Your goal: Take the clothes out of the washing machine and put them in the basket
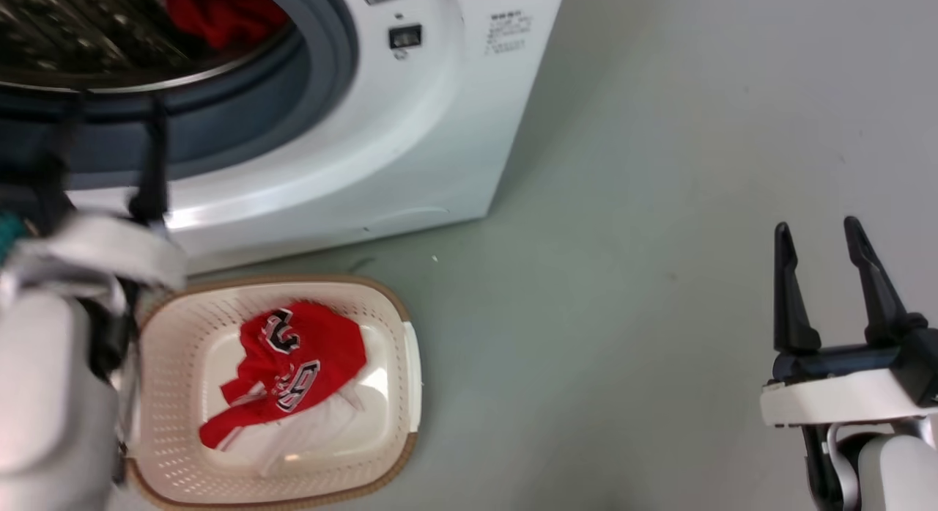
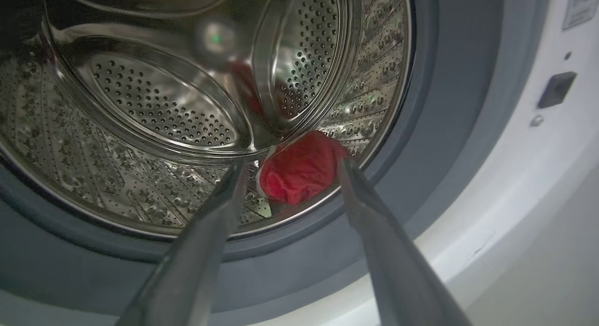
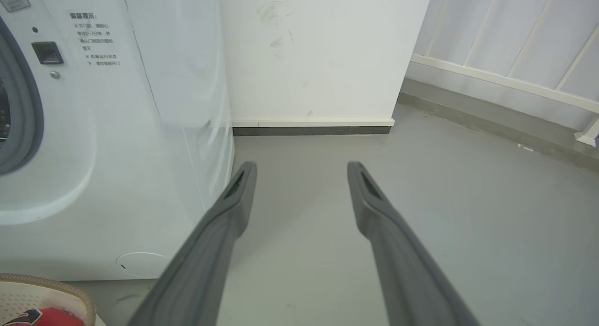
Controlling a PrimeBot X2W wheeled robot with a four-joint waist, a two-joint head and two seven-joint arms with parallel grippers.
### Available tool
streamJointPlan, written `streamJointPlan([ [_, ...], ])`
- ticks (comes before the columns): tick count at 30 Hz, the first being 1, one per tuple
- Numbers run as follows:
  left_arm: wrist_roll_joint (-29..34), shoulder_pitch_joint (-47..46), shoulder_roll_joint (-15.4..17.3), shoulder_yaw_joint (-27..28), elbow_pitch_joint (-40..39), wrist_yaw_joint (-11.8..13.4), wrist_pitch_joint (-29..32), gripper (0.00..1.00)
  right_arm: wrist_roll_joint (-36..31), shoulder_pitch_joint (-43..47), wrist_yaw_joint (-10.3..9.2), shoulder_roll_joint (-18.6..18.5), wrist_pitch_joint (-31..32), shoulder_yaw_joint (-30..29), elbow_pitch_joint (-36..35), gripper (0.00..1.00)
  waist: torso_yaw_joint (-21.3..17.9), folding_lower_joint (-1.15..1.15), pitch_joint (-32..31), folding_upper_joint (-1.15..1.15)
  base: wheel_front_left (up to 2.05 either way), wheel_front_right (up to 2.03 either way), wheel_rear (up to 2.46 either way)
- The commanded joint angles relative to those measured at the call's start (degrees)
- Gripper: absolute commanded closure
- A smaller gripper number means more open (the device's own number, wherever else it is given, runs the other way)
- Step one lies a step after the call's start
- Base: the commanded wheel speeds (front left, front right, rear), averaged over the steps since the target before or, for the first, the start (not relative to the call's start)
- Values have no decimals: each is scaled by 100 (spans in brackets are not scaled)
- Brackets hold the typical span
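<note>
At the drum mouth, your left gripper (image 2: 291, 167) has its two long dark fingers spread apart, clamped on nothing. Seen between the tips but further in lies a bright red fabric garment (image 2: 304, 176). It is bunched into a tight lump on the perforated steel drum wall, close to the grey seal of the large white front-loading washing machine (image 1: 410, 130).

Just in front of the machine, a small cream-white perforated plastic basket with a brown rim (image 1: 410, 350) stands on the grey floor (image 1: 623, 313). Inside it rests a second red jersey (image 1: 293, 364), crumpled, showing black-and-white lettering and white trim.

Well to the right of the basket, your right gripper (image 1: 817, 226) holds its fingers apart and empty above bare floor.
</note>
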Motion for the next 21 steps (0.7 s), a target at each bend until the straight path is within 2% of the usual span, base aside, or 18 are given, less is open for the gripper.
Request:
streamJointPlan([
  [1,-69,-227,52,24,32,-33,70,0,64,-144,-6,6,-12,3,-52,0,-212,0,330,0,0,0,0],
  [3,-275,-648,153,29,203,-93,364,0,120,-174,-6,6,-12,10,-83,0,-304,0,564,0,0,0,0],
  [5,-288,-1105,428,-34,367,-123,650,0,219,-237,-6,7,-12,49,-115,0,-428,0,823,0,0,0,0],
  [9,-427,-2050,777,-232,766,-172,1263,0,444,-350,-6,8,-12,100,-146,0,-635,0,1298,0,0,0,0],
  [11,-420,-2572,1027,-310,970,-171,1741,0,433,-383,-6,8,-12,172,-179,0,-745,0,1549,0,0,0,0],
  [16,-510,-3875,1310,-461,1439,-182,2919,0,650,-485,-6,9,-12,362,-228,0,-975,0,2089,0,0,0,0],
  [21,-454,-4937,1448,-622,1985,-178,3734,0,794,-520,-6,8,-12,514,-280,0,-1138,0,2410,0,0,0,0],
])
